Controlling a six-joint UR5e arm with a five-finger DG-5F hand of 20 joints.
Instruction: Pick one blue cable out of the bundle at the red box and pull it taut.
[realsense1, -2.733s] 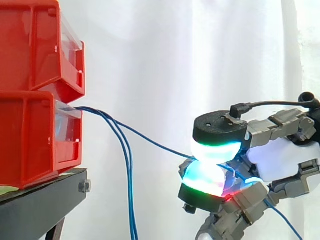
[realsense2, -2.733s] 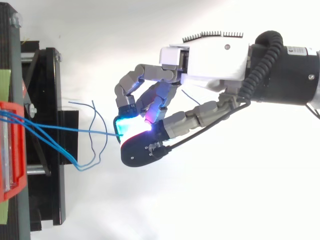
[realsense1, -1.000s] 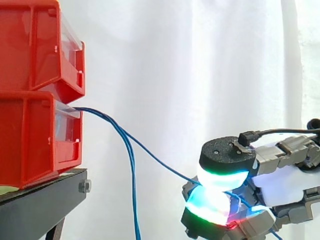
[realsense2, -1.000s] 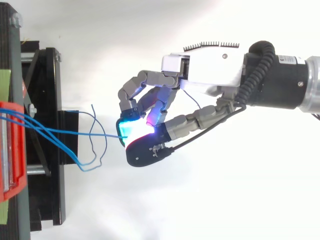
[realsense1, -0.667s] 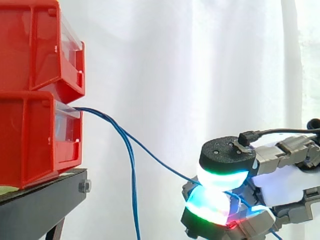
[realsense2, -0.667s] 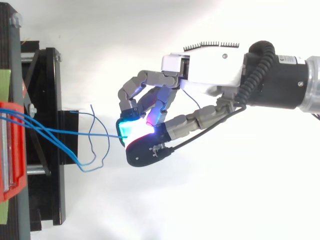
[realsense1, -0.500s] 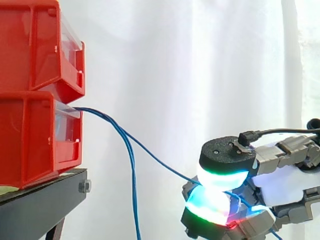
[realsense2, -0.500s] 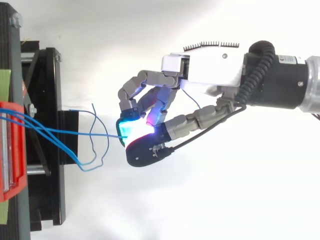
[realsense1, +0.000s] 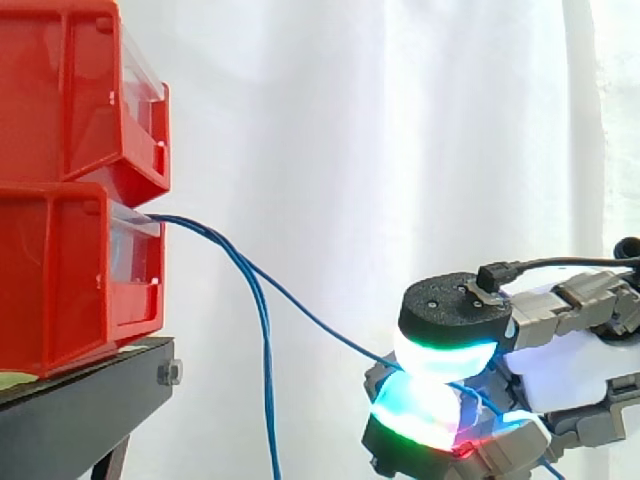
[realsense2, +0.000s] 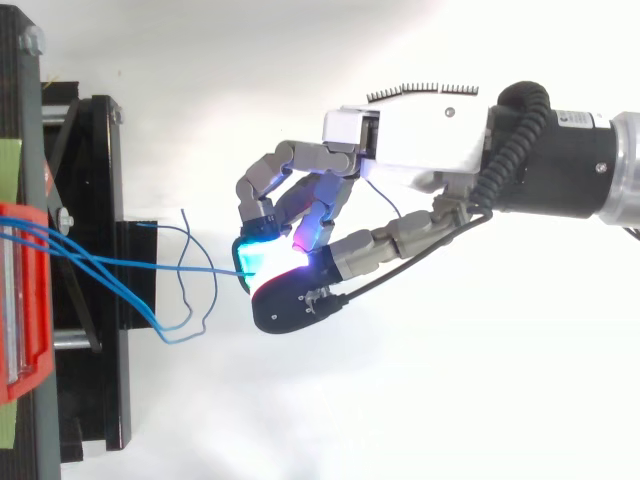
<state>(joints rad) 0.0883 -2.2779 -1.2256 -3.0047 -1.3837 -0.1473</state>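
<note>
- Where the side view looks level across the work, we find the grey-jointed robot hand low at four o'clock, its glowing pads stacked one over the other
- We see its thumb and a finger curled together, fingertips pressed pad to pad and pinching one thin blue cable between them
- We follow that cable from the clear front of the lower red plastic bin at nine o'clock; it slopes toward four o'clock in an almost straight line to the pinch
- We note an upper red plastic bin stacked on the lower one, both on a black metal stand at seven o'clock, before a white pleated curtain
- We see the other loose blue cables leave the same bin front, bend and hang toward six o'clock, apart from the hand
- From above, we see the hand reach in from three o'clock, fingers pointing to eight o'clock, with the held cable stretching to the bin at nine o'clock
- We see the loose ends curl beside the stand's edge, at nine o'clock of the fingertips
</note>
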